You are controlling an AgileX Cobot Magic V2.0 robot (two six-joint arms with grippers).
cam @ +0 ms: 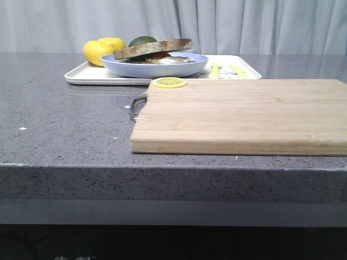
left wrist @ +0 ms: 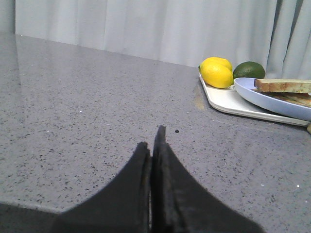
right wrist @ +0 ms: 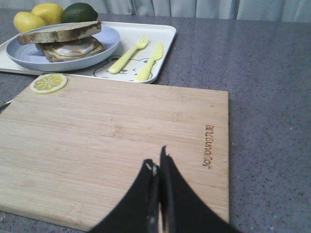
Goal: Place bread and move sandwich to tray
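Nearest to me, low in the frame of each wrist view, my own fingers fill the foreground. My left gripper (left wrist: 154,145) hangs just above the bare grey table (left wrist: 87,111), its jaws pressed together with nothing between them. My right gripper (right wrist: 158,162) hovers over the near part of the wooden cutting board (right wrist: 121,131), jaws likewise closed and empty. Neither arm shows in the front view, so I judge both sit drawn in, low and level, pointing forward.

On the board's far left corner lies a lemon slice (right wrist: 48,82). Past that, in the upper left of the right wrist view, the tray (right wrist: 165,41) carries the light-blue plate (right wrist: 109,46), and on the plate sits the sandwich (right wrist: 68,41): a lower slice, the fried egg (right wrist: 73,47), and the bread (right wrist: 60,31) lying tilted on top. A yellow fork (right wrist: 127,56) and knife (right wrist: 149,61) lie on the tray beside the plate; two lemons (right wrist: 36,17) and an avocado (right wrist: 80,10) stand at the far corner.

The bread looks light, soft and crushable, so I would pinch it gently across the crust edges. The stack is loose and the egg likely slick; the plate is stiff, so its rim is the safer hold. From how things lie, the sandwich is already on the tray.
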